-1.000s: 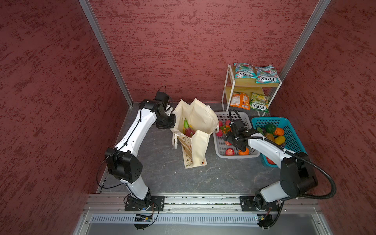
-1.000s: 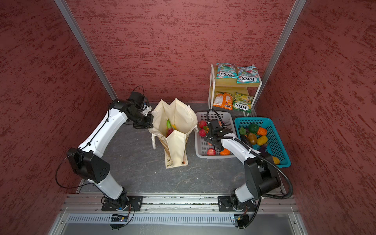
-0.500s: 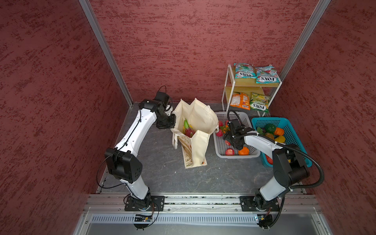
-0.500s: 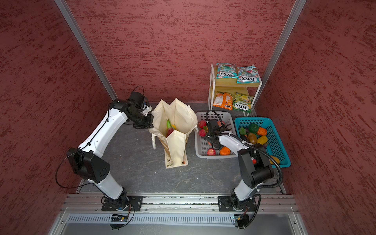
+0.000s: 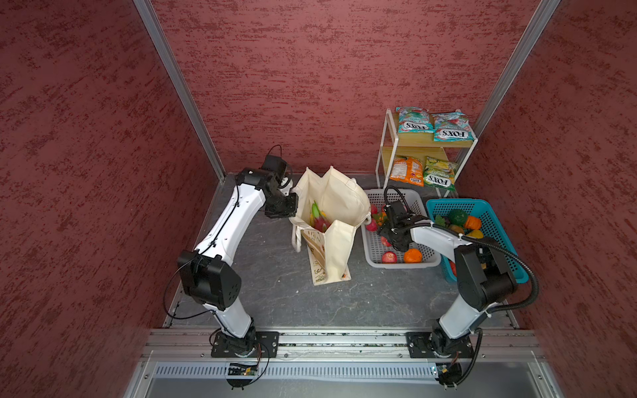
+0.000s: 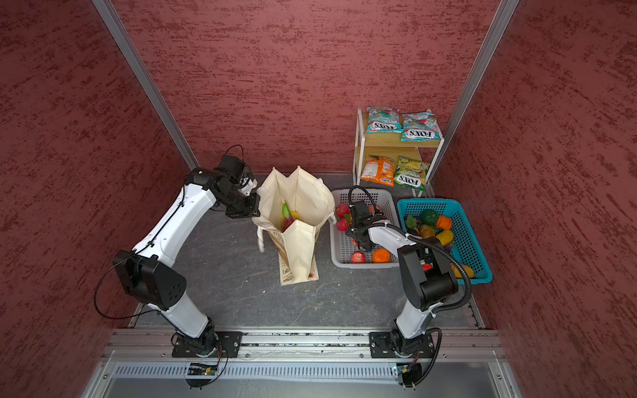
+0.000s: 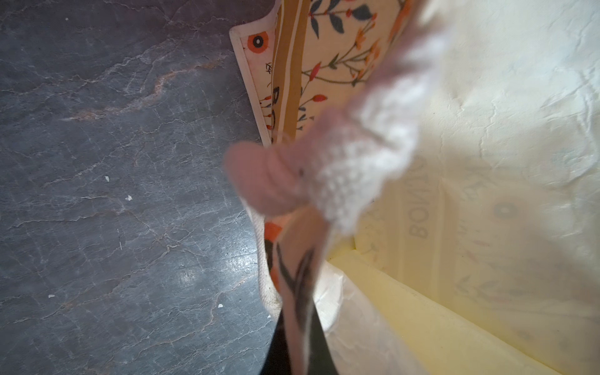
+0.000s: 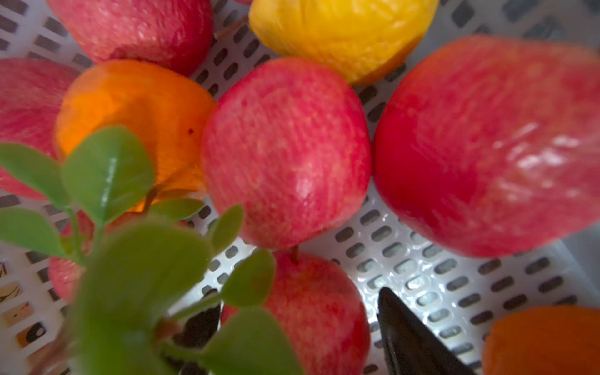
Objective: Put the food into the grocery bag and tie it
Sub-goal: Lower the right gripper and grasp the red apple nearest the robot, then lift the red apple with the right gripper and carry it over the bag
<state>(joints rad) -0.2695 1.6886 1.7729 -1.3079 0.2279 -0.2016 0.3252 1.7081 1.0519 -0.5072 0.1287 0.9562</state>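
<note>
On the left, the left claw (image 7: pixel 298 341) is pinched together on the rim of the grocery bag (image 5: pixel 341 203), its black fingers (image 7: pixel 319 344) closed on a fold of the flower-printed cloth. In both top views it sits at the bag's upper left edge, and the mouth gapes open. A cream strap handle (image 7: pixel 341 162) crosses close to the left wrist lens, out of focus. The bag stands upright on the dark grey tabletop (image 5: pixel 269 275). Down inside it lie the pink dragon fruit (image 5: pixel 322 224) with its green tips and, against it, a yellow fruit (image 6: pixel 295 215). Just right of the bag is a grey basket (image 5: pixel 403 265) of red apples and oranges. The right claw (image 8: pixel 297 302) reaches down into it — its fingers stand apart on either side of a red apple (image 8: pixel 311 318), though whether they touch it I cannot tell. A sprig of green leaves (image 8: pixel 130 259) crowds that wrist view. Behind the grey basket, a white-framed shelf (image 5: pixel 412 139) carries the two teal-and-red FOX'S packets (image 5: pixel 413 121) side by side on its top level, well apart from the bag. An orange packet (image 5: pixel 406 170) and a yellow-green packet (image 5: pixel 439 172) lie on the level below. Furthest right, the blue basket (image 5: pixel 458 202) holds the dark green vegetable (image 5: pixel 457 216) among orange and yellow pieces.
</note>
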